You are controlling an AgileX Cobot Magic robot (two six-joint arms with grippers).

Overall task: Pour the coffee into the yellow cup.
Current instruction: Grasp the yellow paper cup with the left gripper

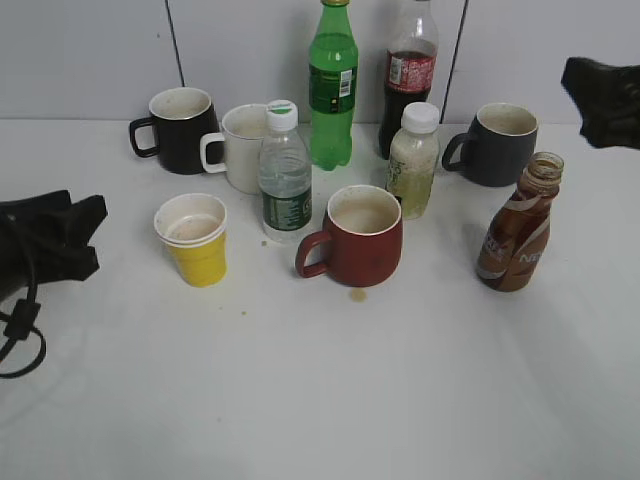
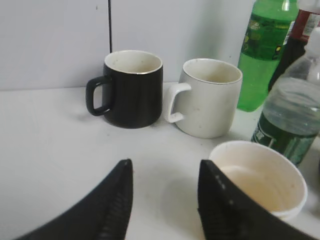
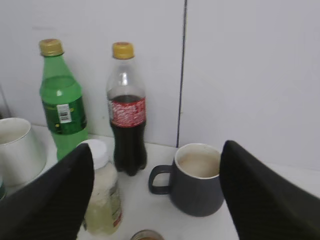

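The coffee bottle (image 1: 518, 236), brown with a cream swirl and no cap, stands upright at the right of the table; only its open mouth (image 3: 146, 235) shows in the right wrist view. The yellow cup (image 1: 195, 240) stands at the left; its white rim and inside (image 2: 260, 177) show in the left wrist view. My left gripper (image 2: 165, 172) is open and empty, low at the table's left edge, its right finger beside the cup. My right gripper (image 3: 156, 157) is open and empty, raised above and to the right of the coffee bottle.
A red mug (image 1: 358, 236) stands in the middle with a small brown spill in front of it. Behind are a black mug (image 1: 180, 128), white mug (image 1: 240, 146), water bottle (image 1: 284, 175), green bottle (image 1: 332, 85), cola bottle (image 1: 409, 70), pale drink bottle (image 1: 413, 160), grey mug (image 1: 500, 143).
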